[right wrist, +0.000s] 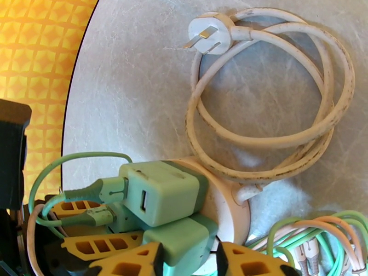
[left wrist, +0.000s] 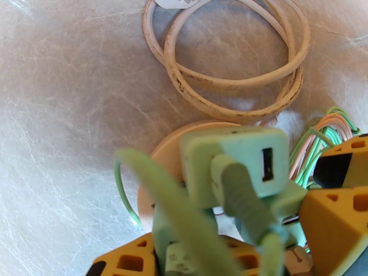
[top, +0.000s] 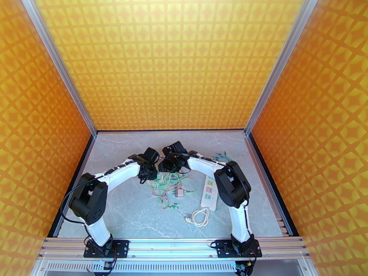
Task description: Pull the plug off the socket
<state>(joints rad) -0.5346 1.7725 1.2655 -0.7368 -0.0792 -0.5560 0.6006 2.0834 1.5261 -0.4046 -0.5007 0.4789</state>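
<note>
Robotics lab test cell, judging by orange patterned wall panels (top: 170, 60), aluminium frame posts (top: 281, 65), bolted-down arm bases (top: 106, 248).

Socket (right wrist: 227, 205): round, cream. Two green plugs sit on its left face, upper plug (right wrist: 158, 192) and lower plug (right wrist: 181, 242). Right gripper (right wrist: 187, 261), below the socket, pinches lower plug from both sides. White cord (right wrist: 276, 139) coils above the socket.

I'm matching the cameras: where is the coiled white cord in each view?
Top external: coiled white cord near the front edge, right of centre.
Left wrist: across the top, centre to right.
Right wrist: upper right.
Shared landmark: the green cables near it.
</note>
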